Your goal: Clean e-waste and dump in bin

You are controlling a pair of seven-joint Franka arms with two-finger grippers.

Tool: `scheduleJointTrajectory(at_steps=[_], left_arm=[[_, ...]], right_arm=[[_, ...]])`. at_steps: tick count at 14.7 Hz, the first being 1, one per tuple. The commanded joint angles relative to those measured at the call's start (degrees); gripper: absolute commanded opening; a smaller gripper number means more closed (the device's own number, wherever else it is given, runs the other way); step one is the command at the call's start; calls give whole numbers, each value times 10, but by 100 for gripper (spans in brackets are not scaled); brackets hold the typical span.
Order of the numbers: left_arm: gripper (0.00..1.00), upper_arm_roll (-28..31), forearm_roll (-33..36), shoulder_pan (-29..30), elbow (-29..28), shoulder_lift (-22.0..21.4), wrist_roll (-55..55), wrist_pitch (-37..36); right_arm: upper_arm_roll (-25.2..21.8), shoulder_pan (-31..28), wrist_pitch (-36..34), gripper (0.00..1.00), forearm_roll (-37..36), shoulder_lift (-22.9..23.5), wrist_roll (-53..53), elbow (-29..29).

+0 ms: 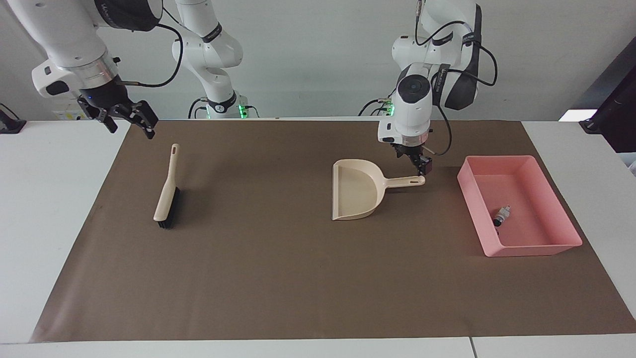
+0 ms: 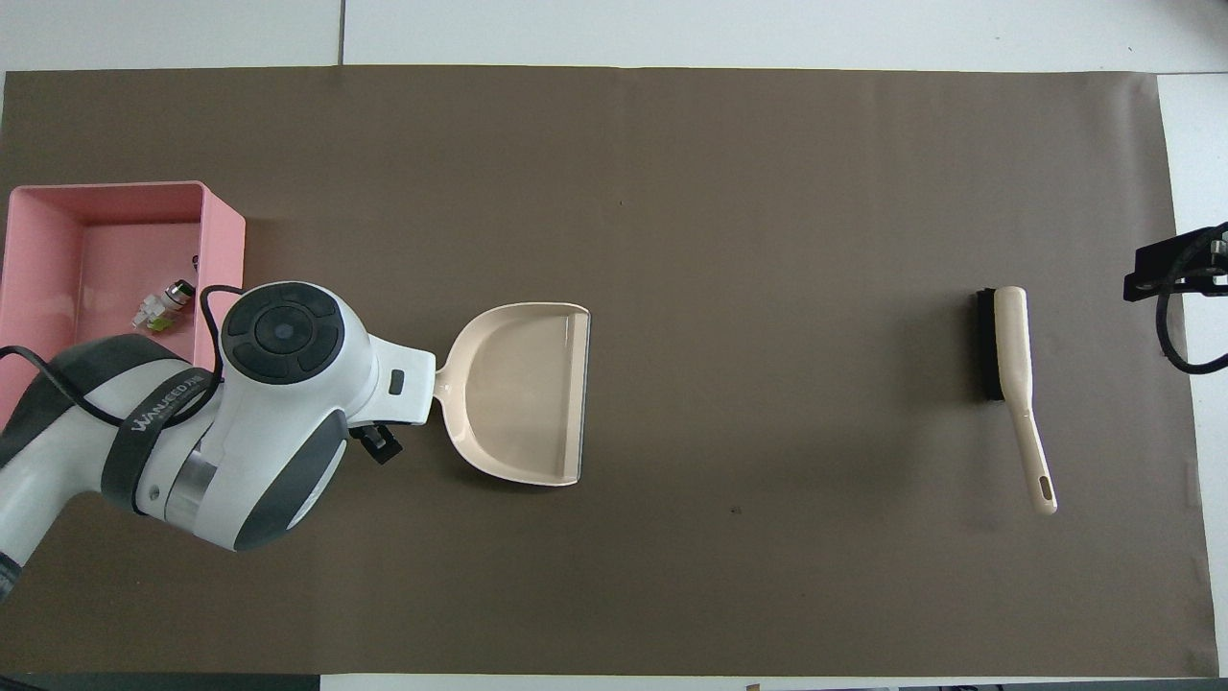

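Both pieces of e-waste lie in the pink bin, the white cylinder beside the dark one; the overhead view shows them in the bin too. The beige dustpan lies flat on the mat beside the bin, toward the left arm's end. My left gripper is open and empty, just above the end of the dustpan's handle. My right gripper is open and empty, waiting above the mat's edge near the brush.
The brush lies on the brown mat toward the right arm's end, bristles on the mat. The dustpan holds nothing. My left arm's wrist covers the dustpan's handle in the overhead view.
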Motion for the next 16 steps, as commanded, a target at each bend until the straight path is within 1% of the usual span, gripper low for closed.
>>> scheduleJointTrajectory(at_steps=[1,2,4,5,7,11,14,16], left_arm=[[98,0,-16,58,7,-12,-152,-7],[98,2,-37,71,19,-17,-161,-7],[98,1,-76,125,52,-20,-165,-8],[98,2,-100,145,78,-19,-165,-16],[98,2,-123,182,135,-12,-165,-41],[98,2,-134,214,255,5,-163,-114],[98,2,-128,220,337,33,-161,-173],[98,2,-124,220,374,49,-157,-223]], right_arm=[[1,-3,3,100,3,-5,-9,-7],[1,-3,3,100,2,-5,-9,-7],[1,-3,3,100,3,-5,-9,-7],[1,-3,3,100,3,-5,-9,-7],[1,-3,3,100,3,-5,-9,-7],[1,-3,3,100,3,-5,-9,-7],[1,-3,3,100,3,-5,-9,-7],[1,-3,3,100,2,-5,-9,-7]])
